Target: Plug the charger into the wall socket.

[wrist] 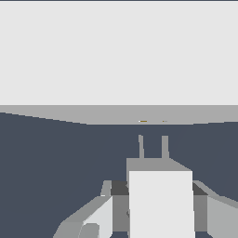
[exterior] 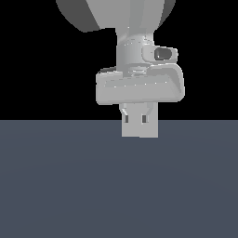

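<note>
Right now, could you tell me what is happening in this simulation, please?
The Panda arm's gripper is shut on the charger, holding it just above the dark floor. In the wrist view, the charger's two prongs point toward the wall socket, which fills the view ahead. The prongs sit close to the socket's two small holes but are not yet in.

A plain dark slate-blue table (exterior: 69,186) is filling the lower half of the exterior view, its far edge running level across the picture. Flat black background (exterior: 37,69) is showing behind and above that edge.
</note>
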`<state>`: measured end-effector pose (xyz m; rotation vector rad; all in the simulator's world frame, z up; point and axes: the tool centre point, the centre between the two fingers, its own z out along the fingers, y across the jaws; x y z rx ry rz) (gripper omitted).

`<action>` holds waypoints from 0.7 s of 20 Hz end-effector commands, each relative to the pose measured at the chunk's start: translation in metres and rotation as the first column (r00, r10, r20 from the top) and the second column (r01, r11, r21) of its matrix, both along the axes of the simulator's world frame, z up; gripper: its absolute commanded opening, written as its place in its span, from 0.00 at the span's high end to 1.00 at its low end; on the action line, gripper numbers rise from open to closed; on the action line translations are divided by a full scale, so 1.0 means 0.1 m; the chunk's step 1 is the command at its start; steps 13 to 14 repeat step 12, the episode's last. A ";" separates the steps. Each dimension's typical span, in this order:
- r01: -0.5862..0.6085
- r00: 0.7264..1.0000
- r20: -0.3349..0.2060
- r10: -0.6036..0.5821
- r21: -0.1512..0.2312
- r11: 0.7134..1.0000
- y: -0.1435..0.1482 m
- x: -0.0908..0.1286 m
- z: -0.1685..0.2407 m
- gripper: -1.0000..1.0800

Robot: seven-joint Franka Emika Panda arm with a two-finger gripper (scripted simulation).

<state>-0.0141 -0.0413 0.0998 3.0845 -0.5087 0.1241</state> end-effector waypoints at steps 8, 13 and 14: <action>0.000 1.000 0.000 0.000 0.000 1.000 -0.08 0.23 0.00 1.00; 0.000 1.000 0.000 0.000 0.000 1.000 -0.08 0.24 0.00 1.00; 0.000 1.000 0.000 0.000 0.000 1.000 -0.08 0.24 0.00 1.00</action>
